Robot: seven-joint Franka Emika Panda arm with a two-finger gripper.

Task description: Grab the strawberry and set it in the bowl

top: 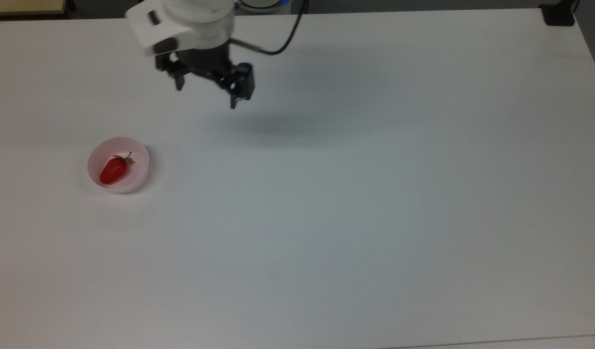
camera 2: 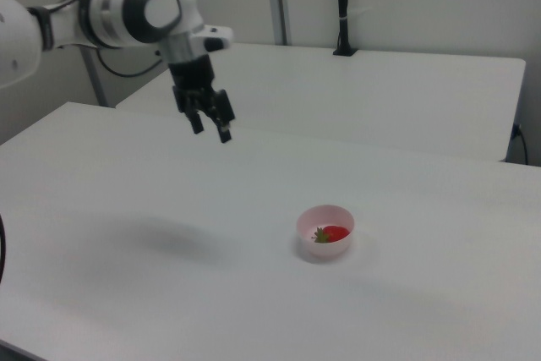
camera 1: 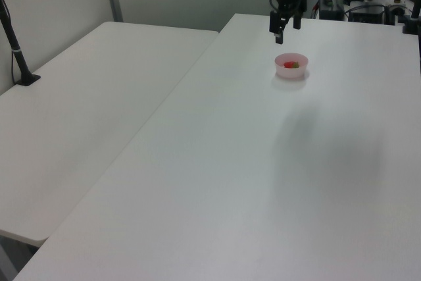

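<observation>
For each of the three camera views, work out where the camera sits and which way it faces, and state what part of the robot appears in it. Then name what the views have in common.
Top view: overhead, looking down on the white table; shows the wrist and open gripper, the bowl with the strawberry.
Left view: raised, looking along the table; the gripper hangs beyond the bowl.
Right view: raised at the opposite side; the arm enters from the right view's left.
All three share bowl, strawberry and gripper.
</observation>
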